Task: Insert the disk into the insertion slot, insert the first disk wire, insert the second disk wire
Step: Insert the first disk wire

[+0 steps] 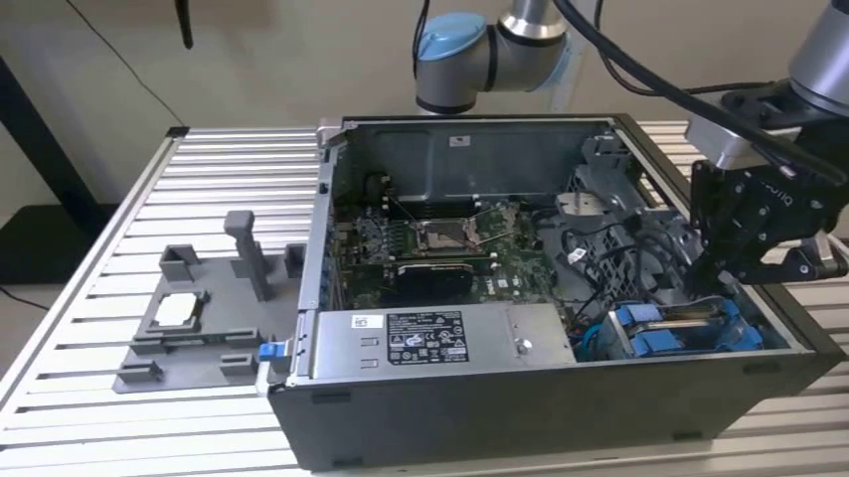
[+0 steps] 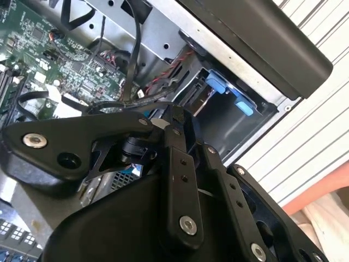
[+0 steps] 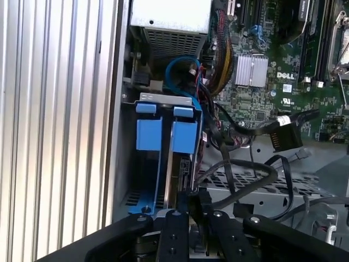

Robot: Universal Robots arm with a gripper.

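Observation:
The disk (image 3: 182, 136), in its bright blue carrier, sits down inside the insertion slot (image 3: 163, 99), the grey metal bay in the case's corner at the exterior view's right (image 1: 677, 333). Its blue tabs (image 2: 218, 84) also show in the second wrist view. My black gripper (image 3: 196, 199) hangs just over the disk's inner edge. The fingers are pressed together on the plug of a black disk wire (image 3: 262, 166), which loops away across the case floor. In the exterior view the gripper (image 1: 710, 283) reaches down into the case beside the bay.
A grey labelled power-supply box (image 1: 424, 338) lies along the case's near wall beside the bay. The motherboard (image 1: 438, 243) and loose black cables (image 3: 245, 126) crowd the space behind. A grey fixture (image 1: 199, 323) stands on the slatted table (image 1: 80, 298) at the exterior view's left.

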